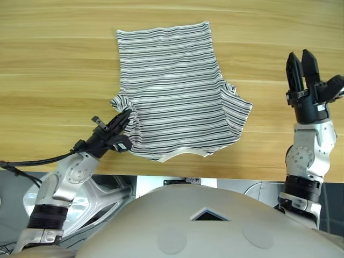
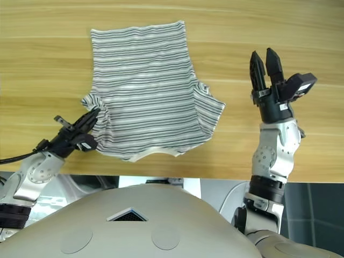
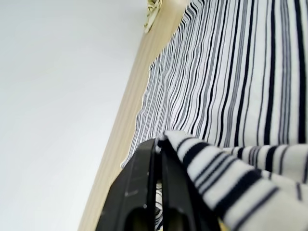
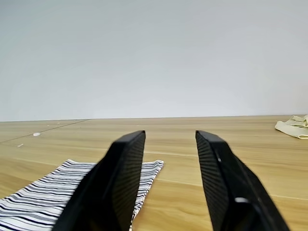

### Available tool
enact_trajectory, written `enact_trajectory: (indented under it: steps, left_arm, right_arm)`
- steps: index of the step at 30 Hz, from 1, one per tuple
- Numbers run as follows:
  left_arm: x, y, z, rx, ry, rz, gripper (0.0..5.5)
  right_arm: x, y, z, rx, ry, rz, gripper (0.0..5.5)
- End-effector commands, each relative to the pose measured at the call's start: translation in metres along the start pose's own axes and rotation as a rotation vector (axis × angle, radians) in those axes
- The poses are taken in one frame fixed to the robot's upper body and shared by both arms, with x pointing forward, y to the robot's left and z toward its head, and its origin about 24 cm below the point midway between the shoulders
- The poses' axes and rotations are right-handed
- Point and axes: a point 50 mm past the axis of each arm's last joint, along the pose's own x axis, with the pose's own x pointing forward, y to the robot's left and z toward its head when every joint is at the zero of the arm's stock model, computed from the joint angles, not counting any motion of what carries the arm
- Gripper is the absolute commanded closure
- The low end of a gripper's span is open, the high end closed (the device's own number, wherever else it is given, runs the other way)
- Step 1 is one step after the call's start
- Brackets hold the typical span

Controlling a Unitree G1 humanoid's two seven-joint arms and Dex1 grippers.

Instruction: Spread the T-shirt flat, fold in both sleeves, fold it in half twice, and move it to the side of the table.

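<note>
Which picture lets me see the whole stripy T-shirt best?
The left eye view: the whole T-shirt shows, its sleeve pinched by the left gripper. The right eye view matches. The left wrist view gives close-up stripes; the right wrist view catches one corner.

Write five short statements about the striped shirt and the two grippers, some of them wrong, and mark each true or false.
1. The left gripper is shut on a bunched sleeve of the T-shirt. True.
2. The right gripper grips the other sleeve. False: it is open and apart from the shirt, above bare table.
3. The T-shirt is folded in half. False: it lies spread open, both sleeves out at its sides and rumpled.
4. The T-shirt lies on a wooden table. True.
5. The right gripper's fingers are pressed together. False: the right wrist view shows a clear gap between them.
</note>
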Motion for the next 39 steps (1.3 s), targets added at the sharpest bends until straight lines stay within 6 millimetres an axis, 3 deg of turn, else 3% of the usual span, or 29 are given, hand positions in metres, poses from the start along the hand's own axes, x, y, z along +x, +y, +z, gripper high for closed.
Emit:
enact_trajectory:
  steps: [1,5,8,17,22,24,26,29,31,33,36,39]
  left_arm:
    - [0.009,-0.017,0.002,0.001,-0.031,-0.091,5.50]
    - [0.000,-0.043,-0.003,-0.011,-0.026,-0.299,5.50]
    - [-0.005,-0.059,0.002,-0.045,-0.064,-0.417,4.82]
    - [-0.014,-0.061,0.005,-0.062,-0.080,-0.528,3.17]
    - [-0.017,-0.059,0.008,-0.076,-0.090,-0.517,3.15]
    - [-0.012,-0.047,0.011,-0.096,-0.117,-0.424,3.15]
    - [-0.003,-0.020,0.017,-0.175,-0.151,-0.214,3.15]
    - [0.003,0.049,0.035,-0.416,-0.282,0.298,3.15]
    - [0.000,0.075,0.036,-0.545,-0.303,0.519,3.15]
    - [-0.002,0.082,0.026,-0.574,-0.229,0.599,3.15]
    - [-0.001,0.084,-0.009,-0.591,0.033,0.672,3.15]
    - [0.017,0.064,-0.034,-0.546,0.253,0.539,3.15]
  right_arm:
    - [0.002,-0.001,-0.001,-0.014,0.004,0.007,3.57]
    - [0.000,-0.002,0.001,-0.019,0.004,0.008,3.57]
    - [0.002,-0.002,0.000,-0.019,0.005,0.008,3.57]
    - [0.007,0.003,-0.002,-0.016,0.005,0.032,3.57]
    - [0.007,0.004,-0.001,-0.016,0.011,0.039,3.57]
    - [0.007,0.006,-0.002,-0.013,0.013,0.040,3.57]
    - [0.008,0.007,-0.004,-0.011,0.017,0.046,3.57]
    - [0.007,0.008,-0.006,-0.005,0.025,0.043,3.57]
    - [0.005,0.008,-0.008,-0.003,0.034,0.040,3.57]
    - [0.003,0.008,-0.009,-0.026,0.054,0.042,3.57]
    - [-0.014,0.013,-0.013,-0.235,0.137,0.123,3.57]
    - [-0.027,0.020,-0.009,-0.402,0.191,0.248,3.57]
